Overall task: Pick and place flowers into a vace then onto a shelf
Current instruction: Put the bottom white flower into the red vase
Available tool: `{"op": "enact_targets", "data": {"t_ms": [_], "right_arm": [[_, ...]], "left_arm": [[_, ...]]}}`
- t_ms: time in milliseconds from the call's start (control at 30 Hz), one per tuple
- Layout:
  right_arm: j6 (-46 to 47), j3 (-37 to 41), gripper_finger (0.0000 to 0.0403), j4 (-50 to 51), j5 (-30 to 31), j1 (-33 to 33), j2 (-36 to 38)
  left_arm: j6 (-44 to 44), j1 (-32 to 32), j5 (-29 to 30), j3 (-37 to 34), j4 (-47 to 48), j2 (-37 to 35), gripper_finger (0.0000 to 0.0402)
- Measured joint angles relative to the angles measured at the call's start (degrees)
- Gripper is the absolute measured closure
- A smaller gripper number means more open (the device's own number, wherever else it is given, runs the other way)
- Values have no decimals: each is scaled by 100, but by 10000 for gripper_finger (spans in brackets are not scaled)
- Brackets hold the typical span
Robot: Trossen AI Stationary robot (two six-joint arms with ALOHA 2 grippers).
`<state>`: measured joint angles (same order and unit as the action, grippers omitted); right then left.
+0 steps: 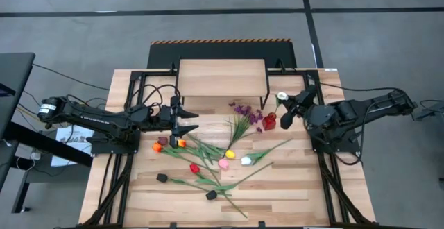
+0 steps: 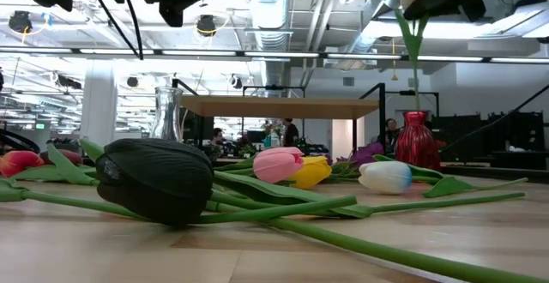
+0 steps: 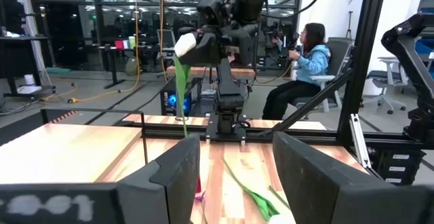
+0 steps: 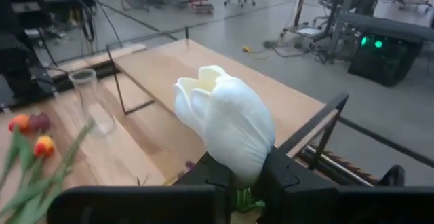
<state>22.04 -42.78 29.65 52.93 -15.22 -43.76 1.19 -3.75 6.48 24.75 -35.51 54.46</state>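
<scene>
The right gripper (image 1: 287,108) has its fingers clamped on the stem of a white tulip (image 4: 227,122), just under the head, which stands up between the fingers. In the low view the stem hangs straight down from those fingers into the neck of a red vase (image 2: 417,141), so this flower looks at least partly seated but not yet let go.

The left gripper (image 1: 186,120) hovers with its fingers apart and nothing between them. A clear glass vase (image 4: 93,100) stands empty on the tabletop (image 1: 291,187) close by these fingers.

By my reading the task is at an early stage. Apart from the white tulip, no flower shows in either vase. The other flowers lie loose on the tabletop in a tangle of stems between the two grippers: purple sprigs (image 1: 243,111) just beside the red vase, then yellow (image 1: 229,154), pink (image 1: 223,164), another white (image 1: 245,160), red (image 1: 194,168) and two black heads (image 1: 211,195) farther out, and an orange-and-red cluster (image 1: 164,143) just beyond the left fingers.

The shelf (image 1: 222,78) stands bare past both grippers, so no vase has been set on it. Left to do: releasing this stem, loading the rest and lifting a vase up there.
</scene>
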Motion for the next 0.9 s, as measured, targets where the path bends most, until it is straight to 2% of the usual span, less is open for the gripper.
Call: {"op": "enact_targets", "data": {"t_ms": [267,633,900], "right_arm": [[643,4,377,448,24,0,-632],[862,4,365,447,112,138,-1550],[852,2,363,497,-485,407,-1937]], "left_arm": [[81,-76,0,0,2,2,223],[76,-292,-2,0,2,2,223],[67,-299,-4,0,15,4,223]]}}
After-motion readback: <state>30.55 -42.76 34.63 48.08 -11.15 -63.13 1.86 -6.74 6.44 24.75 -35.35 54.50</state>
